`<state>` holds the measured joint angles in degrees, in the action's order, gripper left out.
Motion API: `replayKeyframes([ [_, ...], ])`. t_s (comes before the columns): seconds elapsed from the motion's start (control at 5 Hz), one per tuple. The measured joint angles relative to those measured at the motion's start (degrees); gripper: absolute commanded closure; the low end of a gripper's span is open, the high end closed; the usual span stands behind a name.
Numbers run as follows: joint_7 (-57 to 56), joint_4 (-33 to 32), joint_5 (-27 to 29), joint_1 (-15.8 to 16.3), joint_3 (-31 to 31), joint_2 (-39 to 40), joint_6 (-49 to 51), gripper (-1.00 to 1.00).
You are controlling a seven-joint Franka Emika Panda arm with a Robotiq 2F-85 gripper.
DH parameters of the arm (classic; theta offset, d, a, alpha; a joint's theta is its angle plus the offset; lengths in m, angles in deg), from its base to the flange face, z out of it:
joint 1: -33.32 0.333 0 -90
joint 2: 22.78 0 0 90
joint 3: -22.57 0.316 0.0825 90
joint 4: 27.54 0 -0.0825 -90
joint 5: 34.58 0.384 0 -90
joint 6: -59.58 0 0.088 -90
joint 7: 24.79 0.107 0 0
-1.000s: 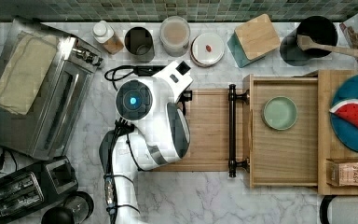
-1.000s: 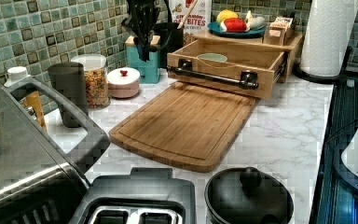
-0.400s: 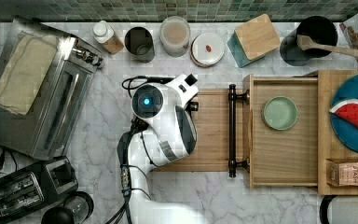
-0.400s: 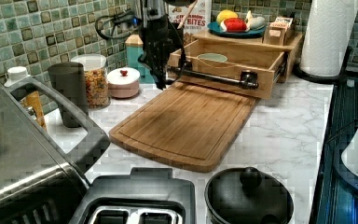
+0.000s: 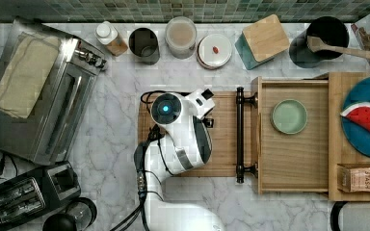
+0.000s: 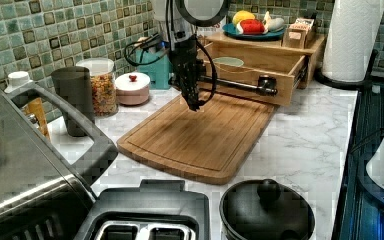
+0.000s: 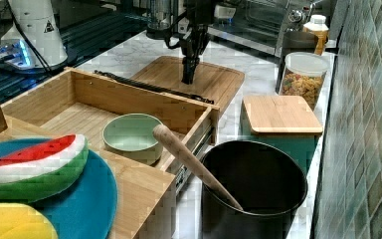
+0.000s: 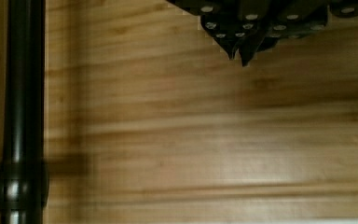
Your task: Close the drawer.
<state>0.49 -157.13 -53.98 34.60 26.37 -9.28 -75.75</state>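
Hovering above the cutting board (image 6: 200, 135), the end effector (image 6: 194, 102) is clenched, empty, near the handle (image 5: 240, 134). Drawer (image 5: 294, 159) is open w/ bowl (image 5: 289, 116) inside. Approach step; next it must push the handle inward.

In the top view, the cutting board (image 5: 221, 154) lies left of the drawer (image 5: 294, 159), which holds a bowl (image 5: 289, 116).

The drawer (image 5: 294, 163) is a flat box of light wood. It is pulled wide open. A long black bar handle (image 5: 240, 134) runs across its front.
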Motion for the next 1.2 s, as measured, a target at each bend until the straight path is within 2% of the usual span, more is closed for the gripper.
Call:
replayKeyframes([
  [0.4, -3.0, -1.5, -2.1, -0.9, -0.4, -0.4, -3.4, 1.0],
  [0.6, -8.3, -1.5, -2.1, -2.6, -1.3, -0.4, -3.4, 1.0],
  [0.8, -14.4, -1.5, -2.0, -5.4, -3.6, -0.4, -3.4, 1.0],
  [1.0, -20.0, -1.5, 1.4, -7.9, -6.4, -0.3, -3.3, 1.0],
  [1.2, -25.1, -1.0, 1.9, -11.3, -6.8, -0.3, -3.6, 1.0],
])
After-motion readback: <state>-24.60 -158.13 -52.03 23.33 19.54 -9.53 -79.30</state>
